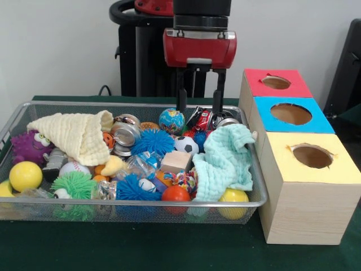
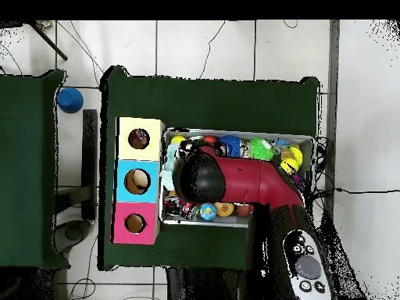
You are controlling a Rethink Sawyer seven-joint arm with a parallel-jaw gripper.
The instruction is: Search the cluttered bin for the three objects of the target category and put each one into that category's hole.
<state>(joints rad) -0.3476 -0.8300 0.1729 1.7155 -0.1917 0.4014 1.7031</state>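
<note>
My gripper [image 1: 200,110] hangs open over the far right part of the wire bin [image 1: 141,206]. Its two black fingers [image 1: 181,96] stand apart on either side of a red toy car [image 1: 200,119], with nothing held. A globe ball [image 1: 171,120] lies just left of them and a metal can [image 1: 227,121] just right. In the overhead view the red arm [image 2: 250,181] covers the middle of the bin [image 2: 234,133] and hides the gripper. Right of the bin stand three boxes with holes: red [image 1: 276,82], blue [image 1: 291,114] and yellow [image 1: 312,156].
The bin holds a cream cloth [image 1: 76,134], a mint cloth [image 1: 225,161], a soccer ball [image 1: 185,144], blue spiky balls [image 1: 153,141], a green spiky ball [image 1: 73,186], a wooden block [image 1: 176,161], yellow balls [image 1: 25,175], a red ball [image 1: 175,194] and a purple monster [image 1: 28,147].
</note>
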